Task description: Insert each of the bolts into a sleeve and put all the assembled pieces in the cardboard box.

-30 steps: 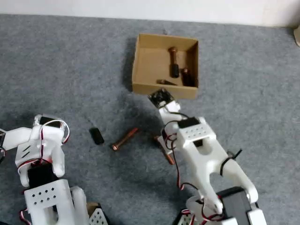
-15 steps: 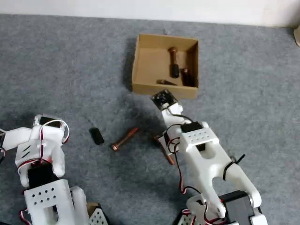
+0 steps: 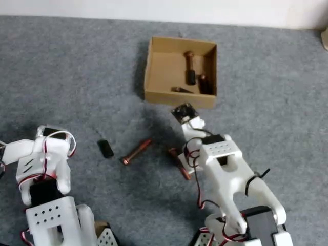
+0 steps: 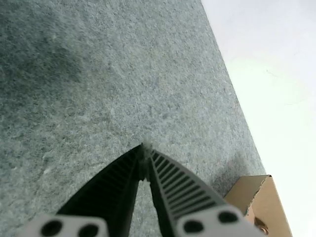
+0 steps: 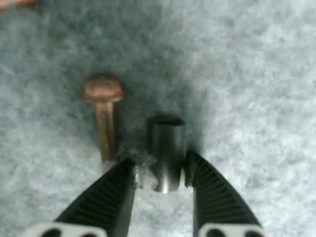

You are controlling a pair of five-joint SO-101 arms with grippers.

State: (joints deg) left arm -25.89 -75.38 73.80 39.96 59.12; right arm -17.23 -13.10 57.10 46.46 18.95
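In the right wrist view my right gripper (image 5: 160,165) stands open low over the carpet, with a dark sleeve (image 5: 167,150) lying between its fingertips. A copper bolt (image 5: 103,116) lies just beside that sleeve, parallel to it. In the high view this bolt (image 3: 179,163) pokes out from under the right arm (image 3: 220,154). A second copper bolt (image 3: 136,151) and a black sleeve (image 3: 106,148) lie further left on the carpet. The cardboard box (image 3: 154,72) at the back holds assembled pieces (image 3: 189,69). My left gripper (image 4: 144,154) is shut with nothing in it, above bare carpet.
The left arm (image 3: 46,169) sits folded at the near left corner. Grey carpet covers the whole work area, with a white strip along the far edge. A corner of the cardboard box (image 4: 252,197) appears in the left wrist view.
The right arm has drawn back a little from the box toward the near side, its wrist camera shifting right. The left arm, loose bolts and sleeve have stayed put.
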